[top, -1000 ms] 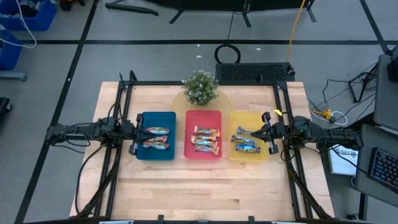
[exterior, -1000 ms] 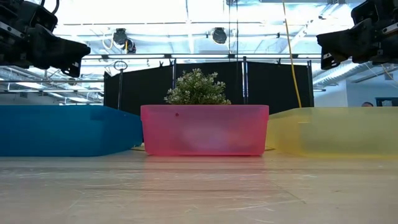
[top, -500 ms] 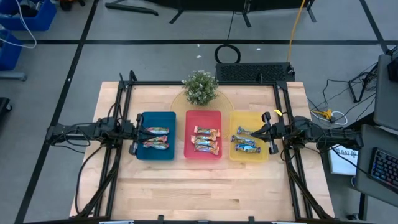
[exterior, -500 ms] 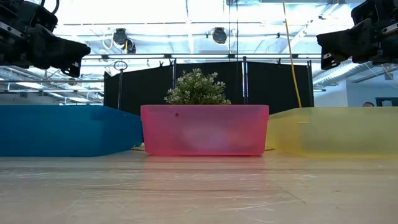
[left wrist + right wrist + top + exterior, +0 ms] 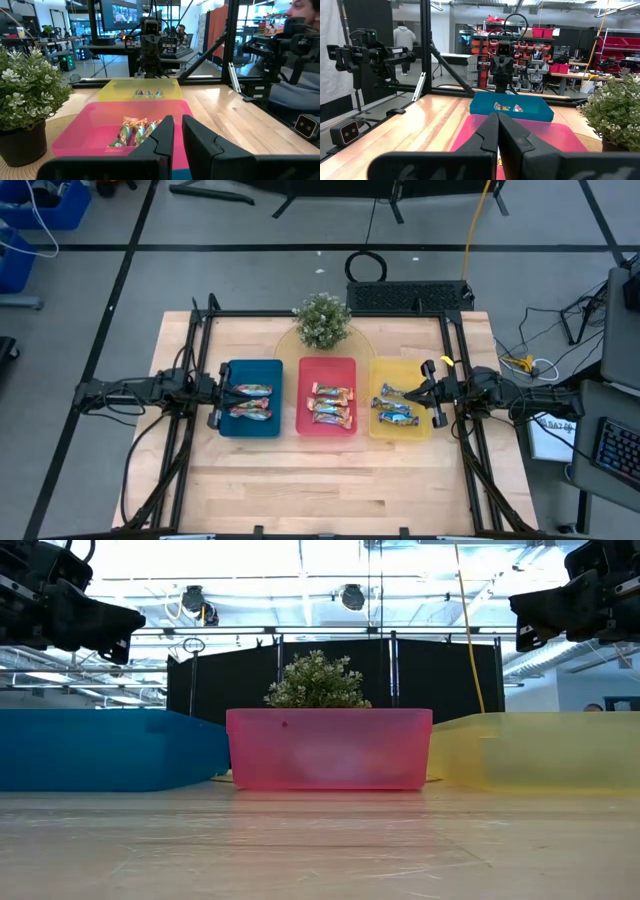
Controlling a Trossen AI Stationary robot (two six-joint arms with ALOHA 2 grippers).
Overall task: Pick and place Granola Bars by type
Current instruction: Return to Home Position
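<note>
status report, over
Left gripper slightly open, empty, by blue tray. Right gripper shut, empty, by yellow tray. Granola bars all binned by type. Nothing blocking.

From the left wrist, the bars (image 5: 148, 92) in the yellow bin (image 5: 115, 90) are too small to sort. In the low view, bin walls (image 5: 328, 748) hide every bar, and the left claw (image 5: 125, 630) and right claw (image 5: 525, 615) are cut off.

change: we find none since the earlier pictures | left gripper (image 5: 226, 402), right gripper (image 5: 424, 393): we see no movement | Granola Bars (image 5: 333, 404): no shift
</note>
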